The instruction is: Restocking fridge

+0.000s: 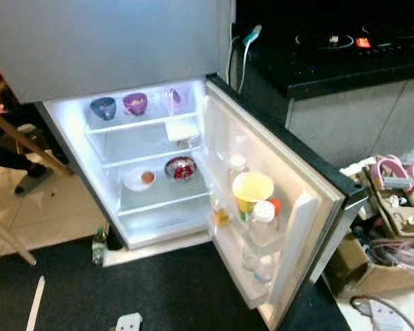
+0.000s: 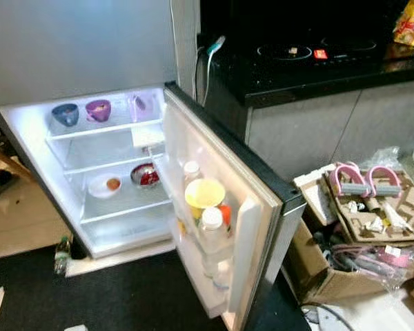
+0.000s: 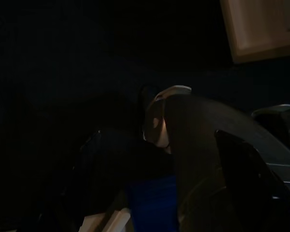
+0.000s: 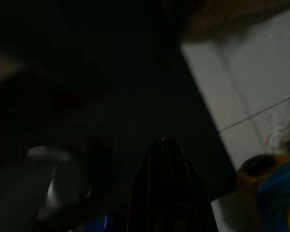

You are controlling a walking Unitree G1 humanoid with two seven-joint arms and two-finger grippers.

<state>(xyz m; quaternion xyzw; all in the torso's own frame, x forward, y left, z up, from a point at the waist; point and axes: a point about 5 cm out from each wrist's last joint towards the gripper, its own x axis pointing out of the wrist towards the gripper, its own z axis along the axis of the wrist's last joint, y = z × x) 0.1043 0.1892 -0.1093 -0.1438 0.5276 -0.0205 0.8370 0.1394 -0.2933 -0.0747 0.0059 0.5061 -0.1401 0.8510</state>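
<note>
Head views, left to right. At far left, wooden chair legs (image 1: 17, 141) and a person's dark shoe (image 1: 33, 181) stood on the pale floor tiles. A small bottle (image 1: 99, 246) stood on the floor just beside the fridge's lower left corner, at the edge of a dark mat (image 1: 159, 293); a white strip (image 1: 36, 302) and a white power strip (image 1: 129, 322) lay on the mat. The fridge (image 1: 76, 131) was lit inside, lower door swung wide to the right. Top shelf: 1 blue cup (image 1: 103, 107), 1 purple cup (image 1: 135, 103) and 1 pale purple mug (image 1: 174, 98), in a row. A white box (image 1: 183, 129) sat below at the right side of the compartment. Lower glass shelf: 1 white dish (image 1: 139, 179) with something orange in it, next to 1 red-lined bowl (image 1: 181, 167). The open door (image 1: 290, 186) held, in its racks, a white-capped bottle (image 1: 237, 167), a yellow cup (image 1: 252, 190), a clear bottle with white cap (image 1: 263, 222) with an orange cap just behind it, and more bottles lower down. Behind the door, a black cooktop counter (image 1: 345, 48) with a cable (image 1: 243, 55) hanging at its left end. At far right, a cardboard box (image 2: 359, 234) of clutter with pink handles (image 2: 364, 181) on top. Both wrist views were very dark. Left gripper: fingers' spacing could not be determined. Right gripper: 1 black finger (image 4: 166, 193) visible over dark floor beside pale tile; cannot tell whether apart or together.
</note>
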